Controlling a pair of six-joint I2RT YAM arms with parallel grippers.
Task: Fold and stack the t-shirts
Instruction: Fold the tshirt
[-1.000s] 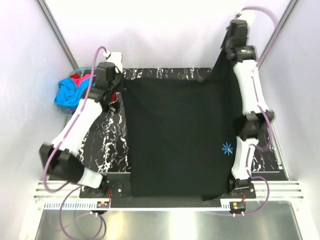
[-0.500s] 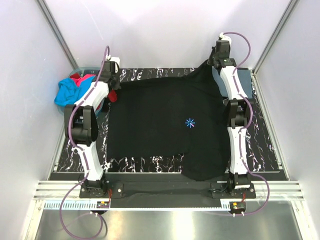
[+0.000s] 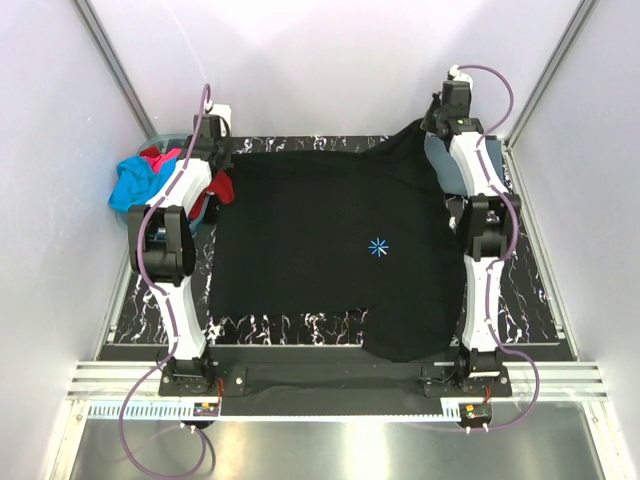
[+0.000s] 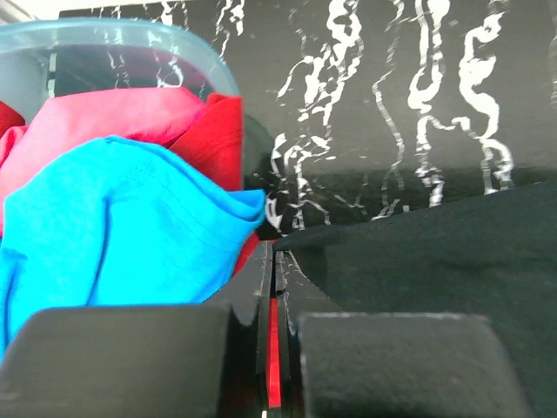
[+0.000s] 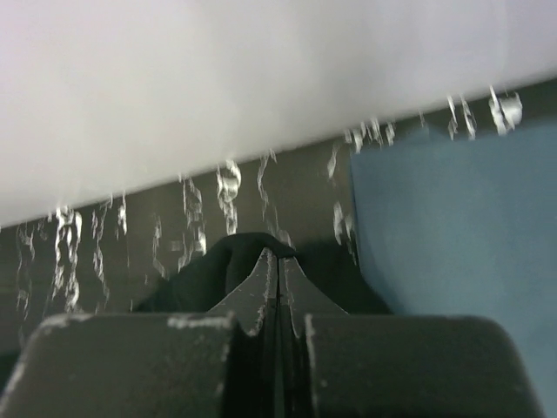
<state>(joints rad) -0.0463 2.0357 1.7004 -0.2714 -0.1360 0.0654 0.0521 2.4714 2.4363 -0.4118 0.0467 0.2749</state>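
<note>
From my screen, the soft black cloth t-shirt (image 3: 320,250) lies spread nearly flat across the middle of the black, white-veined marble-pattern tabletop (image 3: 250,325). Its tiny light-blue starburst print (image 3: 378,247) faces up a little right of the tabletop's centre, and one rounded flap of its hem reaches the tabletop's near edge. The left gripper (image 4: 276,257) sits low at the tabletop's far left corner, its fingers pressed together and pinching the black t-shirt's corner edge at their tips. The right gripper (image 5: 277,261) is at the tabletop's far right corner, jaws likewise closed tight, with a bunched peak of the same black cloth caught between them (from overhead, that corner of the shirt lifts off the tabletop towards the wrist). A flat slate blue-grey cloth t-shirt (image 5: 452,235) lies on the tabletop's far right part, just beside the right gripper and right up against the black t-shirt. At the tabletop's far left corner stands a pale translucent plastic tub (image 4: 113,35), holding a crumpled bright cyan cloth t-shirt (image 4: 113,226) heaped over a red cloth t-shirt (image 4: 174,117). The red one spills out of the tub towards the left gripper.
</note>
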